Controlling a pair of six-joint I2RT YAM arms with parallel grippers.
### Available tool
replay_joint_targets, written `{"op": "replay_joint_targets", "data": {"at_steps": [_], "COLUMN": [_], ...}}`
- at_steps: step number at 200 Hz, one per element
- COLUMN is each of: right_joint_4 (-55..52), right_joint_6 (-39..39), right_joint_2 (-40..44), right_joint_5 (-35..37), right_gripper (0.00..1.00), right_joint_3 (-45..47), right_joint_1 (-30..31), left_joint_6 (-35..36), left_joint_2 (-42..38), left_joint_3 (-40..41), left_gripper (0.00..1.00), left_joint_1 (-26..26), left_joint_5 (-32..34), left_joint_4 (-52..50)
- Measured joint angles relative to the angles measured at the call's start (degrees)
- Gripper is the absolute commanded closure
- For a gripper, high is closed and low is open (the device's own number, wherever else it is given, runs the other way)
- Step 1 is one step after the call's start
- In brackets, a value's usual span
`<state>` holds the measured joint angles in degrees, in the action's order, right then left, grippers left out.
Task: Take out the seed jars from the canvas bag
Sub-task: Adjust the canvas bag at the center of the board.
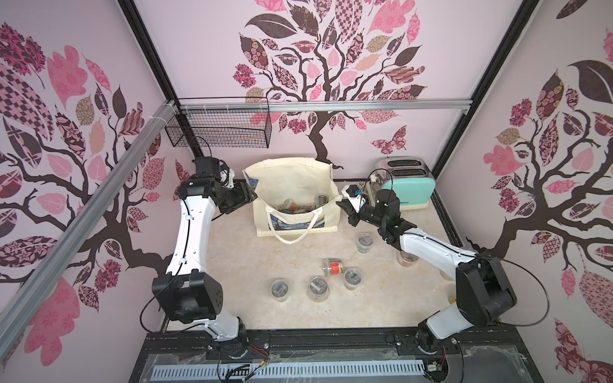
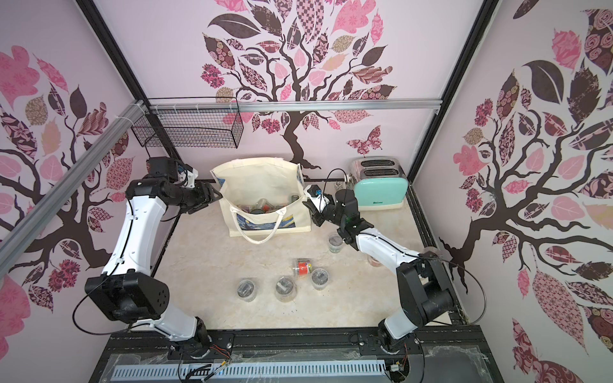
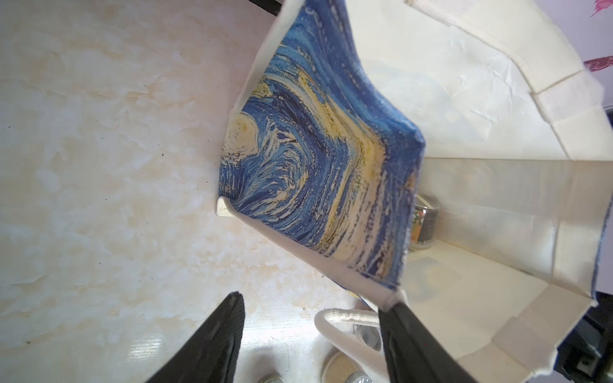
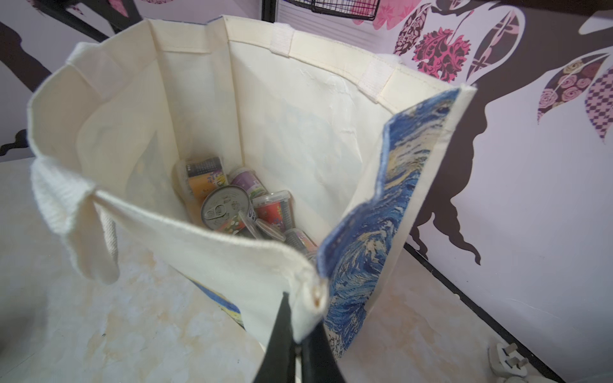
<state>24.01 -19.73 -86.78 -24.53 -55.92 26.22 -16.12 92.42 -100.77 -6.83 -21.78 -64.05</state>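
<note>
UNPACKING UNDER WAY: the right end effector (image 4: 298,320) is clenched on a top corner of the canvas bag (image 4: 232,258), pinching the cream rim w/ nothing else in its jaws. At the bag's opposite end the left end effector (image 3: 311,301) stands released, jaws apart, one fingertip touching the rim corner, nothing gripped. The seed jars (image 4: 272,208) not yet out lie heaped on the bag floor, w/ a pull-tab tin (image 4: 225,206) among them. They are below and ahead of the right end effector, down past the rim it holds, tipped at odd angles, lids facing various ways. Several unpacked jars (image 1: 317,287) sit on the desk (image 1: 252,258) behind both end effectors, toward the arm bases, one on its side. Judgement: heap lies approx midway btwn the two; w/ the right holding the mouth open, the left is the free one to reach straight down
</note>
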Motion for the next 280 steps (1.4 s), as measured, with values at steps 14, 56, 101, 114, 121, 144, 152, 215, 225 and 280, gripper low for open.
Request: {"op": "replay_joint_targets", "data": {"at_steps": [14,56,101,114,121,144,152,215,225,280], "right_joint_4": [0.3,0.3,-2.6,-4.0,-5.2,-8.5,-9.5,-12.0,-12.6,-22.5], "right_joint_6": [0.0,0.7,0.1,-0.9,-1.6,-3.9,-4.6,-3.8,-3.3,-1.1], "right_joint_2": [2.3,8.1,13.7,15.0,15.5,15.8,15.8,10.7,8.7,-4.8], "right_joint_5": [1.1,2.4,3.8,4.6,5.0,5.7,5.6,2.0,1.7,4.1], "right_gripper": [1.00,0.83,0.59,0.56,0.54,0.51,0.49,0.48,0.47,0.47], "right_joint_3": [2.3,8.1,11.4,10.5,9.5,4.2,2.1,-13.9,-16.3,-31.6], "right_joint_1": [1.8,5.7,5.9,5.8,5.8,5.8,5.8,5.8,5.9,7.9], "left_joint_6": [0.0,1.4,1.5,1.0,0.9,0.9,1.0,0.0,0.4,7.2], "left_joint_2": [1.2,2.0,1.9,1.7,1.4,-0.7,-1.3,2.1,3.7,6.3], "left_joint_3": [-0.5,-0.6,-0.4,-0.9,-1.1,-1.7,-2.2,-6.7,-6.7,-3.2], "left_gripper": [0.34,0.34,0.20,0.19,0.19,0.19,0.19,0.20,0.22,0.39], "left_joint_1": [0.0,0.0,0.0,0.0,0.0,0.1,0.1,0.3,0.5,3.2], "left_joint_5": [0.7,2.2,-0.7,-2.5,-3.2,-3.4,-2.8,2.4,3.7,8.7], "left_joint_4": [0.0,0.5,1.4,1.4,1.6,2.7,3.0,5.0,5.4,9.9]}}
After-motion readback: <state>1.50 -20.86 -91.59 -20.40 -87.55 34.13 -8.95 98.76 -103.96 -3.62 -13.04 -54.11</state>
